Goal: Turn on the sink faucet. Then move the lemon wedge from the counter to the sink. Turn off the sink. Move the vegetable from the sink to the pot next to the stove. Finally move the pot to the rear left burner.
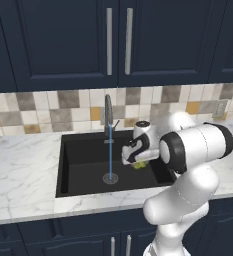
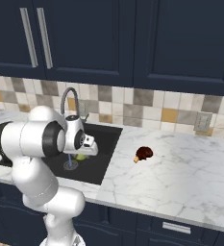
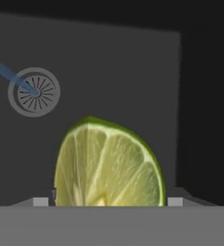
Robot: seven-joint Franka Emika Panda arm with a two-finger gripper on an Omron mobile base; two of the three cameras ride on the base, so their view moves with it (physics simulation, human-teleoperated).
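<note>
My gripper (image 3: 107,202) hangs over the right part of the black sink (image 1: 83,172), shut on the yellow-green lemon wedge (image 3: 108,161). The wedge fills the gap between my two fingertips, cut face toward the camera. From the base views the wedge (image 1: 140,164) (image 2: 80,157) shows just under my white hand, above the basin floor. The grey sink faucet (image 1: 108,112) (image 2: 68,103) stands at the back rim, and a thin blue stream of water (image 1: 110,155) runs down to the round drain (image 3: 34,91). The pot and the stove are out of view.
A dark reddish-brown round lump (image 2: 143,153) lies on the white marble counter (image 2: 180,178) right of the sink. The tiled wall carries an outlet (image 2: 202,122). Dark blue cabinets hang above. My own arm blocks part of the sink's right side.
</note>
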